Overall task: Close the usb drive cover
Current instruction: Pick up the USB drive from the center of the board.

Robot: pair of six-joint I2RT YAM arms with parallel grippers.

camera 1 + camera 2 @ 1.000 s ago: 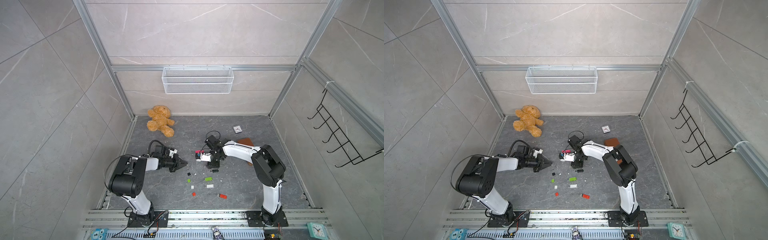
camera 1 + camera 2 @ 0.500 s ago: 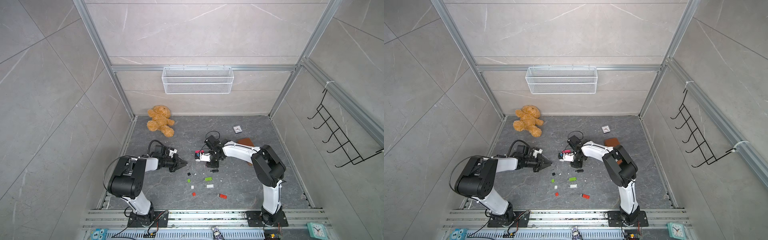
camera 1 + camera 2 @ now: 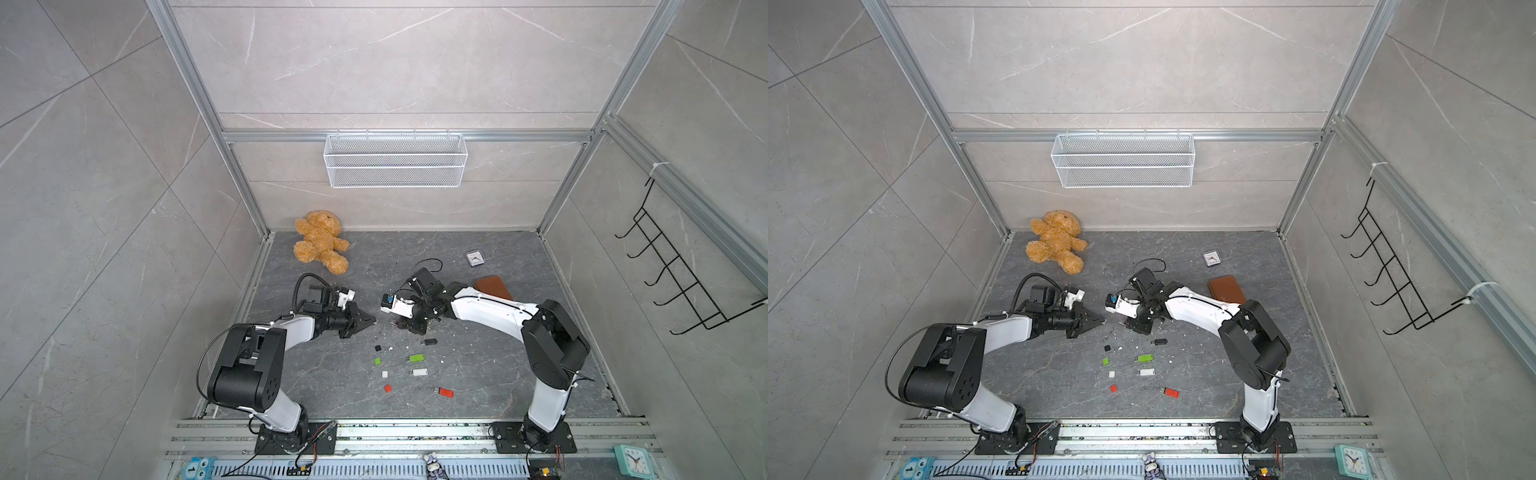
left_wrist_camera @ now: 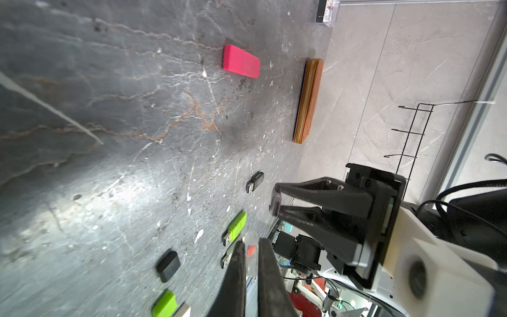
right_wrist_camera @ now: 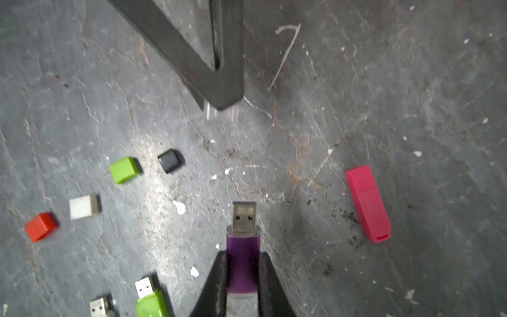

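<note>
Right gripper [image 5: 243, 256] has clamped shut on the purple drive [image 5: 243, 243], plug bare, low at the bench [image 5: 411, 82]; left gripper [image 4: 251, 243] pinches a clear cap [image 4: 250, 236], near but apart; joining them is left.

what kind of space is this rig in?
Likely a robot test cell, not a home: aluminium frame with panel walls, left arm and right arm bolted to a base rail, a teddy bear as prop.
</note>
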